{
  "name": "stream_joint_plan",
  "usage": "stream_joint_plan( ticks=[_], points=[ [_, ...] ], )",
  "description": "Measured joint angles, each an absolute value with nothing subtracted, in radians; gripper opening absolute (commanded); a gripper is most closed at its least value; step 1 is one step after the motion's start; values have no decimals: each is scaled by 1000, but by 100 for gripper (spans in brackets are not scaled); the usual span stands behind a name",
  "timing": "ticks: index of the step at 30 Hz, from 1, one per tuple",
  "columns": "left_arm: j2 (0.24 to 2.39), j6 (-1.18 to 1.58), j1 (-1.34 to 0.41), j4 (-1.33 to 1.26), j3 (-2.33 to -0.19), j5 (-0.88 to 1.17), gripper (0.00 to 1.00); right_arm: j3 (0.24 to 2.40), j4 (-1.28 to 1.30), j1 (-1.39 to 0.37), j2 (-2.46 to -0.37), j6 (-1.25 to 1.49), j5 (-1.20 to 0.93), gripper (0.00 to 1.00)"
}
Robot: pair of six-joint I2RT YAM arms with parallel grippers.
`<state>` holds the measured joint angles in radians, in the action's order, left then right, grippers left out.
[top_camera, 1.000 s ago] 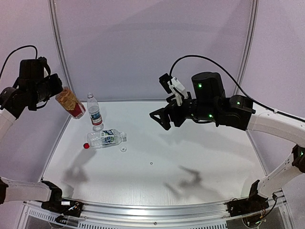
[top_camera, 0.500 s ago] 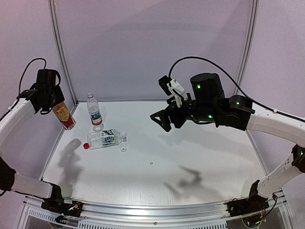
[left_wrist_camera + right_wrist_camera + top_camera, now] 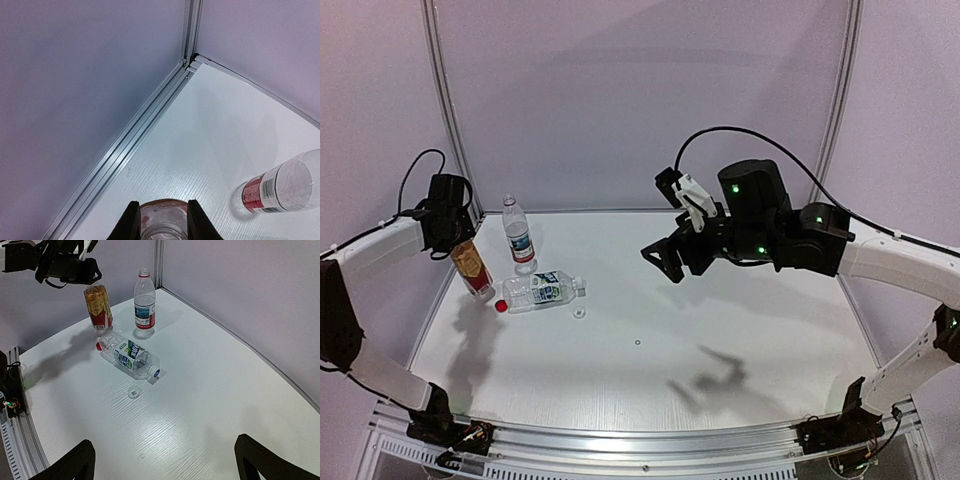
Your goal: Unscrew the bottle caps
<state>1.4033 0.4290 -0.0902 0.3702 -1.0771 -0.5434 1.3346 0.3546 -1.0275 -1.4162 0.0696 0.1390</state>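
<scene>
The left arm (image 3: pixel 378 246) rises from its base at the near left corner, bends at the left edge and reaches toward the far left. Its wrist points down, and the left gripper (image 3: pixel 460 243) is clamped on the top of the amber bottle (image 3: pixel 473 270), one finger (image 3: pixel 131 222) on each side of the neck.

The right arm (image 3: pixel 895 262) climbs from the near right corner, folds at the right edge and stretches left, high over the middle. The right gripper (image 3: pixel 665 260) hangs in the air, angled down and to the left, with its fingers (image 3: pixel 75 460) spread wide and nothing between them.
</scene>
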Motion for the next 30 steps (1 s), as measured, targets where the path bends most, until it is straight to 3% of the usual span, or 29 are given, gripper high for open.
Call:
stream_joint_plan(
  ticks=[5,14,17,19,21,30],
  points=[
    [1416,449,-90,329,-1056,-559,13,1330,356,-1028,-1408,73,140,99],
    [1415,464,-90,281,-1003,-552,21,1330,355,-1028,-1408,76,137,99],
    [1412,463,-91,268,-980,-542,34,1330,355,-1028,-1408,77,133,99],
    [1398,463,-91,258,-970,-527,49,1330,355,-1028,-1408,77,130,99],
    [1384,468,-91,256,-964,-522,56,1330,355,-1028,-1408,77,127,99],
    [1331,470,-108,257,-952,-531,70,1330,355,-1028,-1408,76,122,99]
  ],
)
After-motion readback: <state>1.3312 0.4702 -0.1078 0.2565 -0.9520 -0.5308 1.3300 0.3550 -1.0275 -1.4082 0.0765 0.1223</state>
